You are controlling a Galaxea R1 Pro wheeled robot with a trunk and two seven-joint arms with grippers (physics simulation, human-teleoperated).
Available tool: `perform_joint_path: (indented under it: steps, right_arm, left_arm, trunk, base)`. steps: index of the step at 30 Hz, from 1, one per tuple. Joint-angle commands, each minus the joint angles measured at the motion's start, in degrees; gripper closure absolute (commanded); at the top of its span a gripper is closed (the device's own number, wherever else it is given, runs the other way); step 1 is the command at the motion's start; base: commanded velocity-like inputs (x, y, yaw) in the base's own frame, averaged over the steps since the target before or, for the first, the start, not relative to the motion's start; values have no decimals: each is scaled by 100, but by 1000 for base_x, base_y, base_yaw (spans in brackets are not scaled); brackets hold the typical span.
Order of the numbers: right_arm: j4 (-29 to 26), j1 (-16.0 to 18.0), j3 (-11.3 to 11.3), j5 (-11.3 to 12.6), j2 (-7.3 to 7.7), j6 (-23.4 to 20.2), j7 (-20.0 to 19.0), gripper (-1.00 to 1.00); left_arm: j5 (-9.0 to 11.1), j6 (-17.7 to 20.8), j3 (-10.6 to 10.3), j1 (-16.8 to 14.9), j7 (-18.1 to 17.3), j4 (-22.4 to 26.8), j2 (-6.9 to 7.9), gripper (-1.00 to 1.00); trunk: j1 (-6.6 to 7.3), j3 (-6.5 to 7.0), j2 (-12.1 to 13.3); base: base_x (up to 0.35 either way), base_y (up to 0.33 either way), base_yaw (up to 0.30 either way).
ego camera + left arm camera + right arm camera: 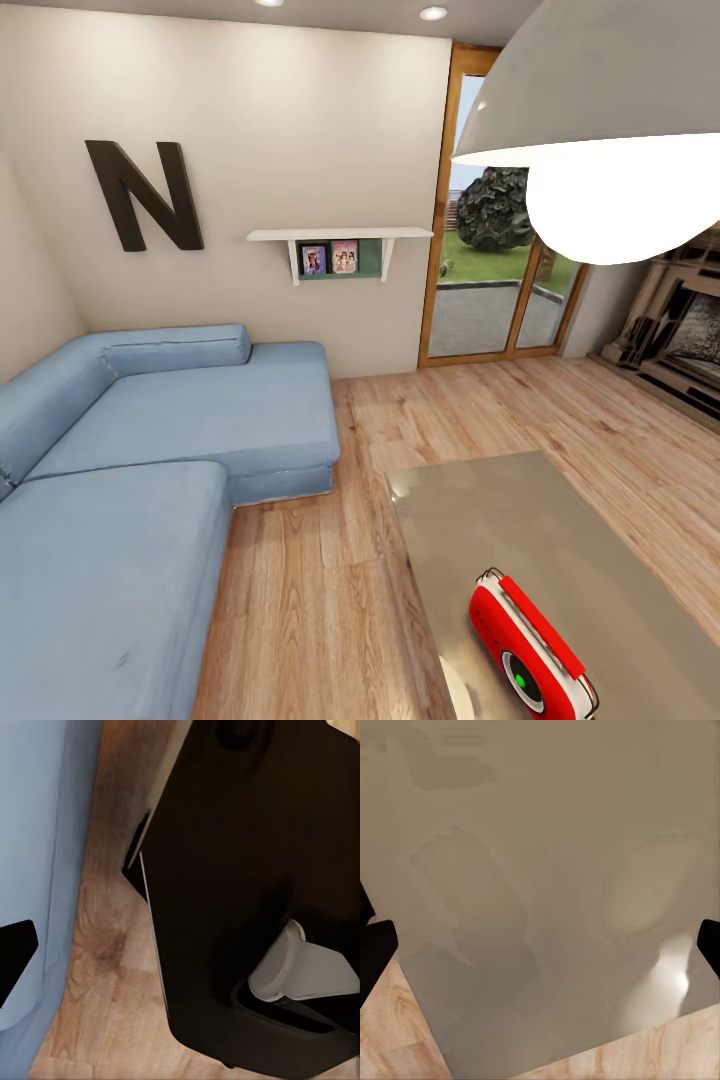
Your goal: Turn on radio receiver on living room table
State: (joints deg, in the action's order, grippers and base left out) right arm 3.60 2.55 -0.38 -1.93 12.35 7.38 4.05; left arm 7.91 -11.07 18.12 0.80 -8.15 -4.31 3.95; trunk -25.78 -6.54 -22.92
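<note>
A: From the head view we see the radio (528, 650) standing near the close edge of the bench (500, 510), dial toward the near left, handle on top. Beyond it are the blue sofa (150, 460), the big black N (143, 195), a wall shelf (340, 236) with framed photos, the glass doors (495, 260) and the fireplace (675, 335).

B: And a bright hanging lamp (600, 130) covers the upper right corner, hiding part of the doors and wall.

A: The right wrist view gives us what the head view lacks: the glossy bench top (547, 870) close up, with plank floor (405, 1035) at its corner. The dark tips of the right fingers (375, 952) sit at opposite edges, so we read them as spread wide.

B: The left wrist view shows the sofa (37, 832), the floor (105, 975) and a large black body with a pale grey part (300, 971), perhaps our own base; it is too close to say. Only one dark tip of the left fingers (15, 952) shows, so we cannot tell their spread.
</note>
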Motion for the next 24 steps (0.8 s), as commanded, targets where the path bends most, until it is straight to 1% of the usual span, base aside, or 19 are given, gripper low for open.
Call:
perform_joint_path:
  steps: [1,8,11,14,15,17,18,19,21,24]
  right_arm:
    - [0,0,1,0,-5,0,0,-100]
    - [0,0,-1,0,-31,0,-14,-100]
    - [0,0,1,0,-79,0,-17,-100]
    - [0,0,-1,0,-306,0,-18,-100]
    - [0,0,0,0,-344,0,-18,-100]
    - [0,0,1,0,-491,0,-18,-100]
    - [0,0,2,0,-527,0,-18,-100]
    - [0,0,2,0,-616,0,-18,-100]
    - [0,0,2,0,-690,0,-18,-100]
    - [0,0,3,0,-721,0,-18,-100]
  left_arm:
    - [2,0,0,0,-1,0,-8,-100]
    - [9,0,4,0,-2,0,-66,-100]
    - [13,0,6,0,-3,0,-121,-100]
    - [14,0,7,1,-3,0,-248,-100]
    - [13,0,7,0,-3,0,-258,-100]
    - [14,0,8,0,-3,0,-282,-100]
    - [13,0,8,0,-3,0,-285,-100]
    - [12,0,8,0,-3,0,-292,-100]
    - [13,0,8,0,-3,0,-296,-100]
    - [14,0,8,2,-3,0,-297,-100]
  trunk:
    - [0,0,0]
    - [0,0,0]
    - [0,0,0]
    - [0,0,0]
    - [0,0,0]
    - [0,0,0]
    - [0,0,0]
    - [0,0,0]
    - [0,0,0]
    - [0,0,0]
  base:
    - [0,0,0]
    - [0,0,0]
    - [0,0,0]
    - [0,0,0]
    - [0,0,0]
    - [0,0,0]
    - [0,0,0]
    - [0,0,0]
    - [0,0,0]
    - [0,0,0]
